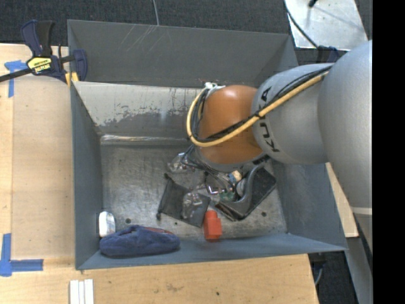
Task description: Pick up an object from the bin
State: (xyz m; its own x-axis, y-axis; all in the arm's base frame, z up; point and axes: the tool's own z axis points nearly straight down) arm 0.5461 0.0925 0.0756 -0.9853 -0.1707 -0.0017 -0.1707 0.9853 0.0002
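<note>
The gripper [201,195] sits low at centre frame, over a black sheet [169,200] beside a red block [212,227] — nothing seems lifted. Spread or pinching, I cannot tell — grasp and lift remain.

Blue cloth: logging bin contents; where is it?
In the camera view, the blue cloth lies in the bin's lower-left corner, beside a white cylinder and left of an orange block.

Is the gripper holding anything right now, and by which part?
Cannot tell: the gripper sits low by a black flat piece, near an orange block.
</note>
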